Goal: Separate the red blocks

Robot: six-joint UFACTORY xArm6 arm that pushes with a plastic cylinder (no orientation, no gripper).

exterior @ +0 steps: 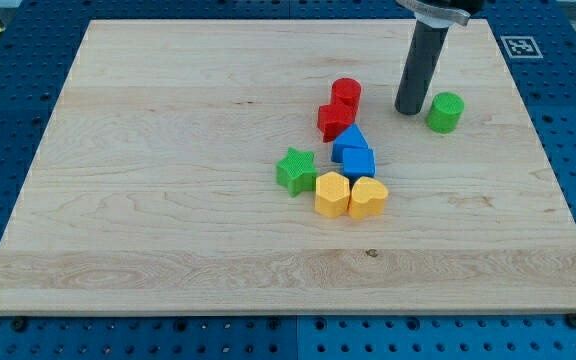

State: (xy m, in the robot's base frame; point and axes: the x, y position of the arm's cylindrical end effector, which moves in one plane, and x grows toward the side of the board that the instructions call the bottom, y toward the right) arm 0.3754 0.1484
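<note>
Two red blocks touch each other near the board's middle: a red cylinder [346, 94] toward the view's top and a red star-like block [335, 120] just below it. My tip [411, 110] stands on the board to the right of the red cylinder, a short gap away. It is just left of a green cylinder [446, 112].
Below the red blocks lie a blue triangular block [349, 141] and a blue cube [358, 162], then a green star [296, 171], a yellow hexagon [331, 194] and a yellow heart [368, 198]. All rest on the wooden board [168, 150], ringed by a blue pegboard table.
</note>
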